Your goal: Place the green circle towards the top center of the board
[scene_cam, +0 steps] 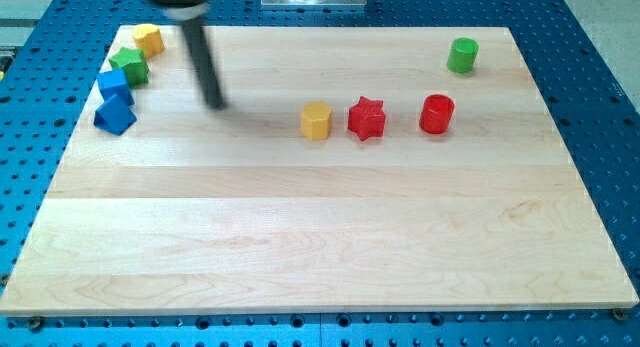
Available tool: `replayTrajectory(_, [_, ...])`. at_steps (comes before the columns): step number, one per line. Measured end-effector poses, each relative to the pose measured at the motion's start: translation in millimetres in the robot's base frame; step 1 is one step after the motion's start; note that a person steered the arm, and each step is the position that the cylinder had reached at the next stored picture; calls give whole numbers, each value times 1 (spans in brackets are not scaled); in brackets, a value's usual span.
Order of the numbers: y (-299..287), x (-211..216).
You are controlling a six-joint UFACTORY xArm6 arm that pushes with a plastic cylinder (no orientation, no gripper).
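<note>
Item: my tip (pixel 214 104). End of a dark rod, blurred along its length, moving fast over bare board (pixel 300 237). No jaws, so nothing can be clasped; it touches no block.

Item: green circle (pixel 462 55). A short upright cylinder, far to the view's right of my tip and slightly higher in the view, near the board's top right corner. It stands alone, well apart from every other block. Handling, by judgement: small, rigid, light, probably smooth-sided, so it should slide easily on the wood. Its round wall may roll off a rod that meets it off-centre. Contact is best made on its right flank, squarely through the middle, to send it left along the top edge. Not yet at top center.

Item: red cylinder (pixel 437 114). Far right of my tip, about level with it, just below the green circle.

Item: red star (pixel 366 118). Right of my tip, beside the red cylinder.

Item: yellow hexagon (pixel 316 120). Nearest block on my tip's right.

Item: yellow block (pixel 149 37). Up and left of my tip, shape unclear.

Item: green block (pixel 130 65). Left of my tip, shape unclear.

Item: blue block (pixel 113 84). Left of my tip, touching the green block.

Item: blue triangle (pixel 115 114). Left of my tip, lowest of that cluster.
</note>
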State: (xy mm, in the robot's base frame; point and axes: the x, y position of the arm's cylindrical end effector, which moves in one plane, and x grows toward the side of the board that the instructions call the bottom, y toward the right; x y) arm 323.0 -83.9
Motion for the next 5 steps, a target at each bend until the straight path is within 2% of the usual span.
replayTrajectory(1, [137,-83])
replayTrajectory(2, [235,-129])
replayTrajectory(3, [314,-116])
replayTrajectory(4, [356,-70])
replayTrajectory(5, [204,-21])
